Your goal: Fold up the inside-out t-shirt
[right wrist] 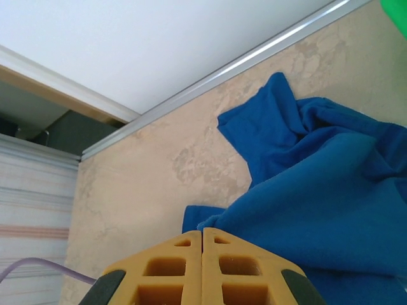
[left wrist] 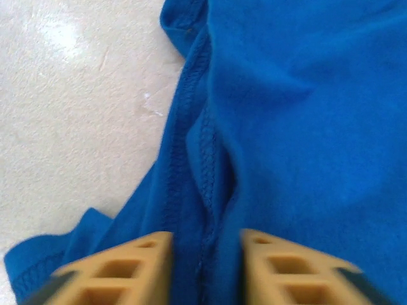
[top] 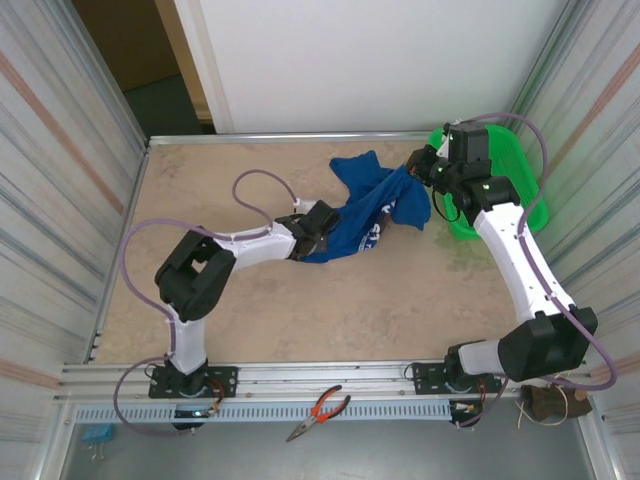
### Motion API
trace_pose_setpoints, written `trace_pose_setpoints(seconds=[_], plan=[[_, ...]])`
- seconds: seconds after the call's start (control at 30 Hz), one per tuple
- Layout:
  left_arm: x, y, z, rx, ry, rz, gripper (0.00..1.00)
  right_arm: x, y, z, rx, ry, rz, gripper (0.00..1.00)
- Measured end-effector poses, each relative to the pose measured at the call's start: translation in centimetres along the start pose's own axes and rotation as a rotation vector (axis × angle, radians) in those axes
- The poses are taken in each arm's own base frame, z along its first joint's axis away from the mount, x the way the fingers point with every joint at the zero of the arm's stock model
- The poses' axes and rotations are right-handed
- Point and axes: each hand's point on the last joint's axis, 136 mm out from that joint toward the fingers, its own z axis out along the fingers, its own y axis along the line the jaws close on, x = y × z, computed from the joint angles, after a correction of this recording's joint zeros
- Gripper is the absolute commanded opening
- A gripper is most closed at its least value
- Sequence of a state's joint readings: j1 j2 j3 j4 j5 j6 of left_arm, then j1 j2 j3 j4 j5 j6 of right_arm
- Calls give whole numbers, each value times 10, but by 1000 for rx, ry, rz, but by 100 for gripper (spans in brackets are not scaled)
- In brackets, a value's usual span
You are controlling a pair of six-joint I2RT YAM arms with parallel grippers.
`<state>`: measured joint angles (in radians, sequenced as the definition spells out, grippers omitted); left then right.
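The inside-out t-shirt (top: pixel 365 215) is royal blue and lies partly lifted between my two grippers over the back middle of the table. My left gripper (top: pixel 312 230) is closing on its lower left end. In the left wrist view a stitched seam fold of the shirt (left wrist: pixel 305 127) fills the narrow gap of the left gripper (left wrist: pixel 206 238). My right gripper (top: pixel 415 165) is raised at the shirt's upper right end. Its fingers (right wrist: pixel 184 260) press together, so the right gripper (right wrist: pixel 203 232) is shut, pinching an edge of the cloth (right wrist: pixel 331 210) that rises from the table.
A green mesh basket (top: pixel 520 150) stands at the back right, just behind the right arm; its corner (right wrist: pixel 397 9) also shows at the top right of the right wrist view. Red-handled pliers (top: pixel 318 410) lie on the front rail. Metal walls close in both sides, and a rail (top: pixel 280 138) runs along the back.
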<state>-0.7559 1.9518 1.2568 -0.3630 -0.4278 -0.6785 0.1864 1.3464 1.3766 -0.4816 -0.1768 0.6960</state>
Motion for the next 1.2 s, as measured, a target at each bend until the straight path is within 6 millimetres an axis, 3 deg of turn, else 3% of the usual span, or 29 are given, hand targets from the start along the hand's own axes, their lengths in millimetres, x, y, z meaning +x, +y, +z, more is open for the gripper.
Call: trace_pose_setpoints(seconds=[0.13,0.27,0.37,0.43,0.53,0.63,0.73,1.0,1.1,1.2], plan=[[-17,22,1,-13,-8,-14,0,-19,-10,-6,15,-40,22,0],[-70,52,-32,83,-104,-65,0,-42,-21,-17,27,-86,52,0],[-143,72,-97,279,-299,-137,0,-62,-26,-28,31,-132,69,0],[-191,88,-152,423,-452,-169,0,-75,-24,-37,21,-162,74,0],[-242,104,-226,583,-640,-167,0,-90,-15,-47,-5,-197,67,0],[-271,115,-274,678,-757,-144,0,-99,-1,-55,-40,-215,55,0],[-291,127,-293,728,-795,-151,0,-108,9,-56,-68,-225,51,0],[-351,136,-308,812,-834,-180,0,-135,31,-48,-129,-238,42,0],[-355,134,-316,840,-834,-180,0,-140,37,-52,-145,-251,33,0],[-336,133,-314,845,-806,-194,0,-133,40,-54,-158,-246,26,0]])
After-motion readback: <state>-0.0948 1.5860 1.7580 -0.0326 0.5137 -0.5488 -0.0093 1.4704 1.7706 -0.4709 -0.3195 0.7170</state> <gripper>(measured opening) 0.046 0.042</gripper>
